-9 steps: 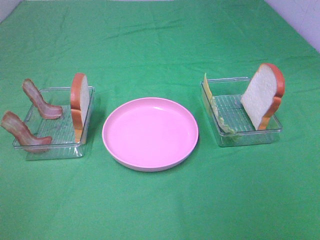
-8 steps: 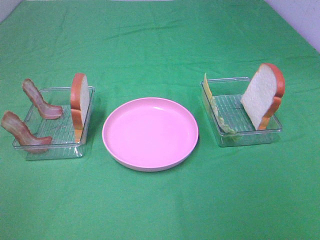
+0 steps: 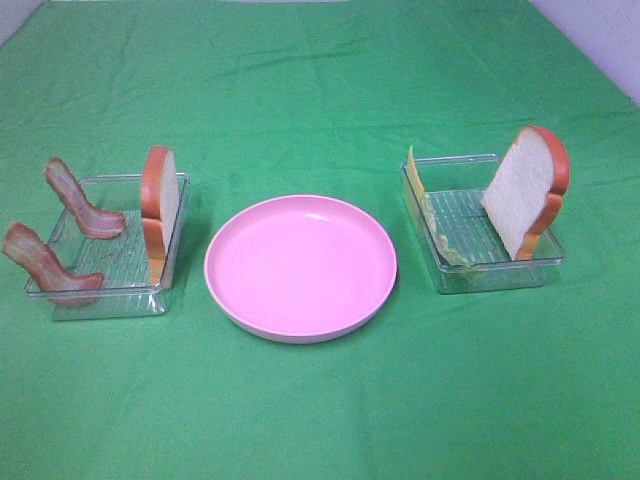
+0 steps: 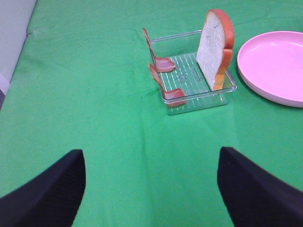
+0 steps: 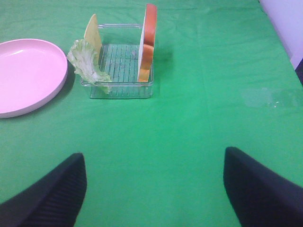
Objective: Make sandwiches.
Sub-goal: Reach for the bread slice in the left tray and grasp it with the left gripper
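The sandwich parts lie unstacked in two clear trays. The left tray [image 3: 110, 295] holds two bacon strips [image 3: 80, 205] and an upright bread slice [image 3: 160, 205]; the left wrist view shows that bread [image 4: 215, 47] and bacon [image 4: 163, 64] too. The right tray [image 3: 500, 272] holds a leaning bread slice [image 3: 525, 190], yellow cheese [image 3: 414, 175] and lettuce [image 3: 442, 235]; lettuce [image 5: 87, 61] also shows in the right wrist view. My left gripper [image 4: 151, 189] and right gripper [image 5: 154, 194] are open, empty, well short of their trays, and outside the exterior view.
A round pink plate [image 3: 300, 262] sits between the two trays and holds nothing. Green cloth [image 3: 320, 90] covers the table. A pale wall strip shows at the far right corner [image 3: 610, 40].
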Robot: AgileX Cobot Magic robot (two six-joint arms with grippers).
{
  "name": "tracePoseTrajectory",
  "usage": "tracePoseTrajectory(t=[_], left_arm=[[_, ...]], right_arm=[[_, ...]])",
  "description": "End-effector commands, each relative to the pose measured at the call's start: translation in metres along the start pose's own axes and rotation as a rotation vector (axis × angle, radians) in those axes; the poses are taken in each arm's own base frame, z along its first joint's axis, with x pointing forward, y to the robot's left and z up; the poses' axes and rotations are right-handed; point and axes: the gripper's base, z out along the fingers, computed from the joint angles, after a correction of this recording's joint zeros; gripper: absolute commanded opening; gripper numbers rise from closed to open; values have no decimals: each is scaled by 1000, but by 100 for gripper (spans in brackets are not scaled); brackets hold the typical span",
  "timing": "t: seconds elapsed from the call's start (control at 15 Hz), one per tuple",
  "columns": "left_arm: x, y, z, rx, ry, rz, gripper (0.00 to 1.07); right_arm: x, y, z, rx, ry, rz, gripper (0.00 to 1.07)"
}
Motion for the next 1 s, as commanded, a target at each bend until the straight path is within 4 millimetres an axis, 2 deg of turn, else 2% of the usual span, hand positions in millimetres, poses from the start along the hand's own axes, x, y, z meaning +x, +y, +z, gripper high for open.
tracePoseTrajectory(t=[0.07, 1.0], left_arm=[[1, 0, -3, -5, -25, -1, 74], [1, 0, -3, -5, -25, -1, 74]], right_arm=[[0, 0, -1, 10, -22, -4, 76], [0, 0, -1, 10, -22, -4, 76]])
